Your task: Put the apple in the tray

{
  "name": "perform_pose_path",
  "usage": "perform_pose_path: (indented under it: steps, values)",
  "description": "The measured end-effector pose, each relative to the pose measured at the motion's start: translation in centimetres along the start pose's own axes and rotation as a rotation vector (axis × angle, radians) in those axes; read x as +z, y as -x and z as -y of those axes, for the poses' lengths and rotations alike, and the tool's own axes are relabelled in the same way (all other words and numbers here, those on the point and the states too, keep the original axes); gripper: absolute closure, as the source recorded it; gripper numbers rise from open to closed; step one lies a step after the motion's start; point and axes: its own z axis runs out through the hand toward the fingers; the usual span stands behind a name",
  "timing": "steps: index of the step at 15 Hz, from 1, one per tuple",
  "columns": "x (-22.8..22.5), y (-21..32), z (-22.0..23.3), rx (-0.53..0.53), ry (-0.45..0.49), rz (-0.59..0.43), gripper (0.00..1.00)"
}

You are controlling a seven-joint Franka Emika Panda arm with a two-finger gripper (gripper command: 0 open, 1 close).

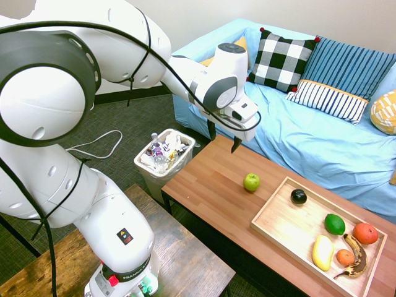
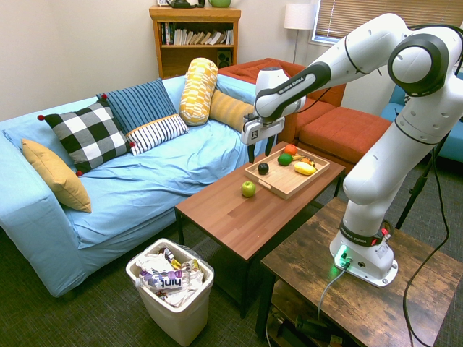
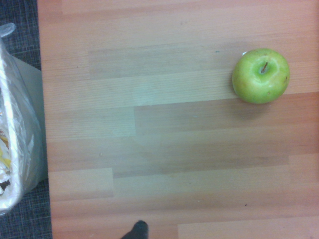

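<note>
Jaws parted and empty on the gripper (image 1: 222, 142), hovering over the table (image 1: 210, 185), with the apple (image 1: 251, 182) resting on bare wood at 10 o'clock of the tray (image 1: 277, 226), just outside its rim.

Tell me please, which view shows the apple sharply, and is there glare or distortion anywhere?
Wrist view: the apple is sharp, stem visible, soft shadow beside it on the table. First exterior view: wide-angle bending, arm looms large, apple small beside the tray. Second exterior view: even room light, no strong glare.
</note>
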Motion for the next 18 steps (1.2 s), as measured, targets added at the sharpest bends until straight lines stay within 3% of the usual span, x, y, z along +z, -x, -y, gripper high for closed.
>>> perform_pose_path:
  steps: [3,6,10,14,18]
  values:
    - [0.0,-1.1,0.4,0.022,-0.013,-0.013,0.00]
    - [1.2,-5.4,1.4,0.084,-0.011,-0.048,0.00]
    - [8.2,-10.6,3.8,0.152,0.023,-0.035,0.00]
    - [14.9,-12.4,6.7,0.208,0.075,-0.012,0.00]
    - [20.0,-13.9,6.3,0.274,0.130,-0.012,0.00]
